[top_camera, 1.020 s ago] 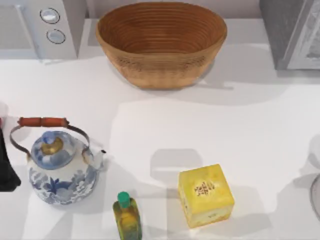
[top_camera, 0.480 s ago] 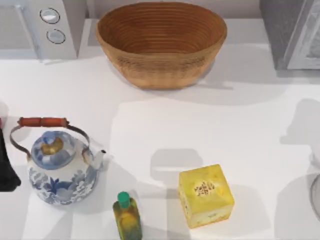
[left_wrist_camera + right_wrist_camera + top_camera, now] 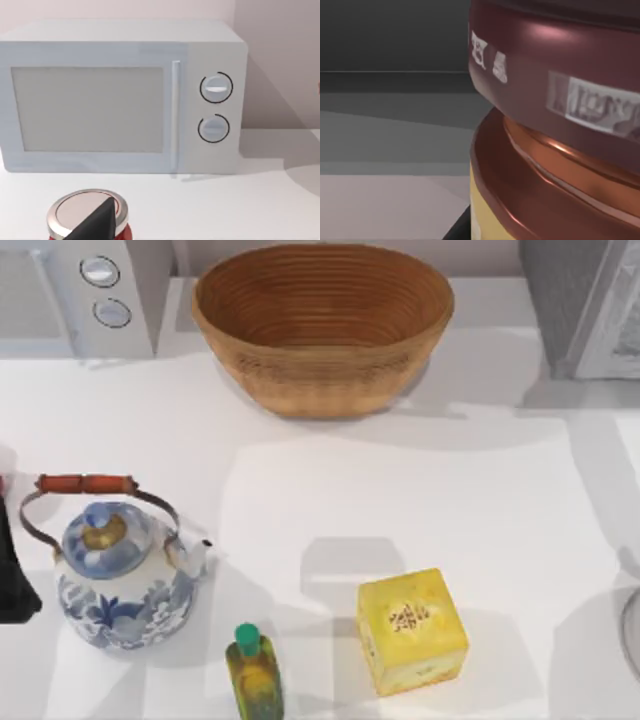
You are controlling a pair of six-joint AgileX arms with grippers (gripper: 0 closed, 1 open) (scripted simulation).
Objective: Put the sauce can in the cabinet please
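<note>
The sauce can (image 3: 555, 135) looms very close in the right wrist view, with a dark maroon top, a copper band and a yellow label; my right gripper is shut on it. Dim grey flat surfaces lie behind the can. The cabinet (image 3: 560, 300), a grey box with a paler door panel (image 3: 622, 325), stands at the table's far right corner in the top view. A broad shadow lies on the table just in front of it. My left gripper (image 3: 14, 575) is parked at the left edge, beside the kettle.
A white microwave (image 3: 90, 295) with two knobs stands at the far left, and a wicker basket (image 3: 322, 365) at the far middle. A blue-and-white kettle (image 3: 120, 580), a green-capped bottle (image 3: 253, 675) and a yellow box (image 3: 412, 630) stand near the front. A red jar (image 3: 87, 215) sits by the left gripper.
The shadow on the table's right side has slid from mid-table up towards the cabinet and grown wider. The table objects and the left arm have not moved.
</note>
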